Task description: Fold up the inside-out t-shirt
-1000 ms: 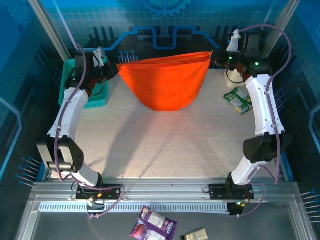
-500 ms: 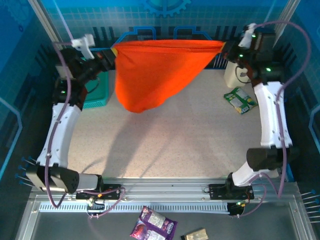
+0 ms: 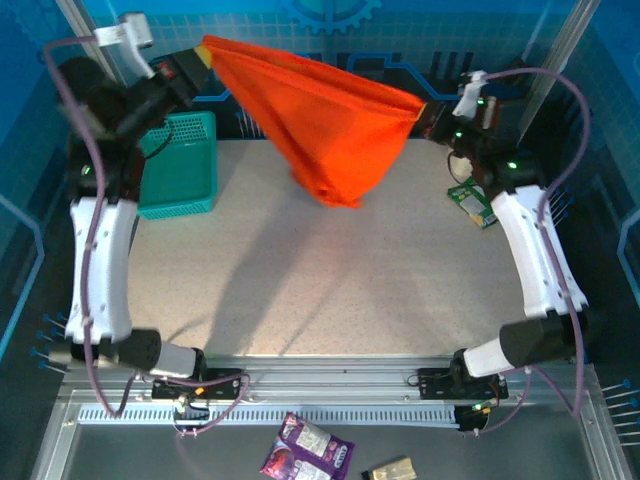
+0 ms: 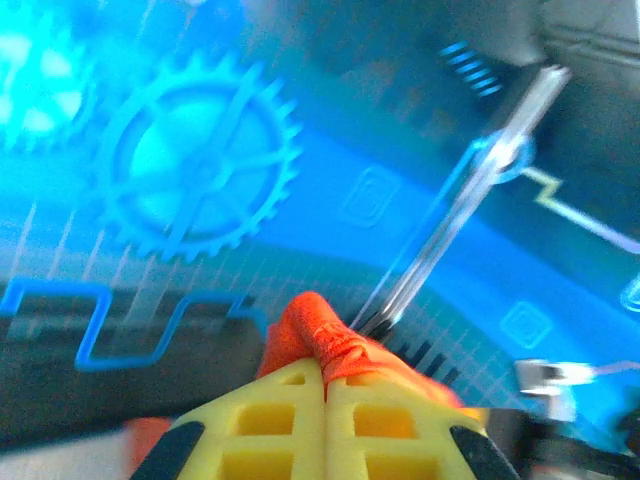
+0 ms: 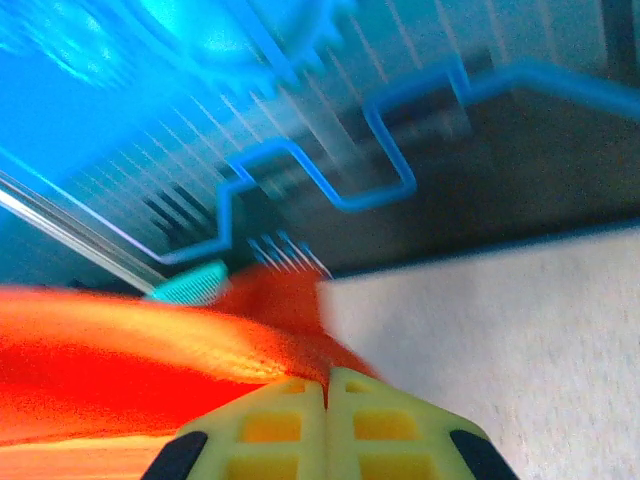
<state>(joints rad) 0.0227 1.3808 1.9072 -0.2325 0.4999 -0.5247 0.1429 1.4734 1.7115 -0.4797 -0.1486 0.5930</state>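
The inside-out t-shirt point(image 3: 330, 125) hangs between left hand point(image 3: 203, 57) and right hand point(image 3: 425, 110) overhead; wrist views show both clamped on it.

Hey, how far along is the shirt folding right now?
Done: the left hand and right hand each pinch the orange t-shirt, raised above the table. In hand: it hangs stretched between them, left end higher. Left: laying it flat and making every fold.

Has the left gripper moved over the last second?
Yes. The left gripper, shut on the t-shirt, went from beside the teal basket to past its far rim.
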